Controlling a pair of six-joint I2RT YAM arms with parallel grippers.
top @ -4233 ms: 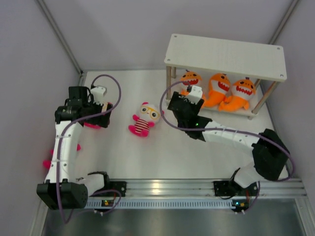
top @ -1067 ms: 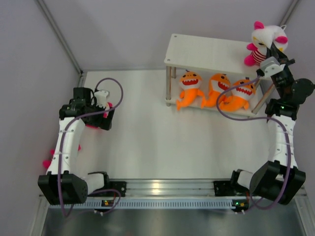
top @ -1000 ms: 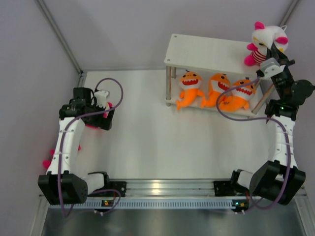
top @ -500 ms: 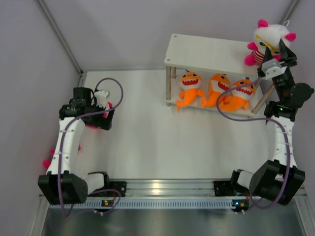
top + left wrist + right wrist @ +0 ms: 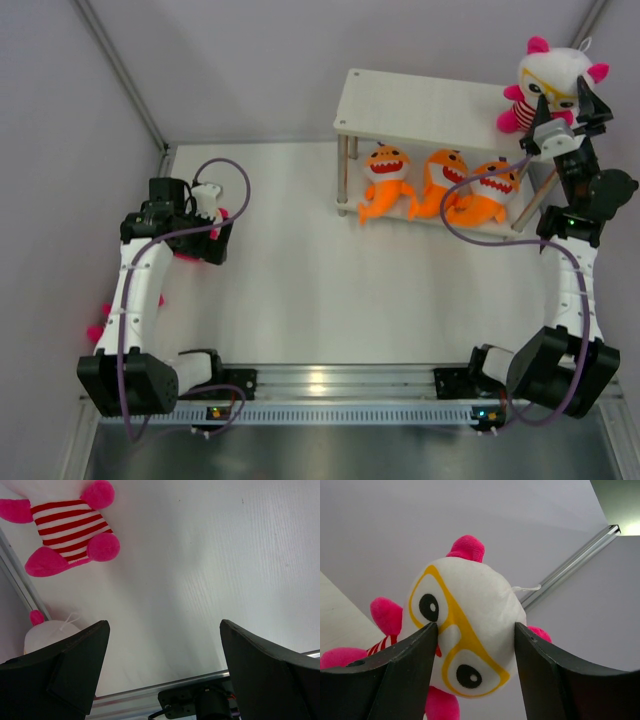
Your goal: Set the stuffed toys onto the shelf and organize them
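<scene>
Within the last second the right tool point(image 5: 570, 105) has spread its jaws. They now stand wide on either side of the doll point(image 5: 558, 72), whose head sits between them, seemingly no longer squeezed. The doll sits at the right end of the shelf point(image 5: 430, 108), on its top board, directly above the three sharks point(image 5: 440, 180) lined up on the lower board. That toy looks delivered, so the arm probably only needs to back away cleanly. Far left of the shelf, the left tool point(image 5: 164, 625) hangs wide open and empty over the tabletop point(image 5: 320, 300), just beside a striped doll point(image 5: 70, 532) not yet shelved.
</scene>
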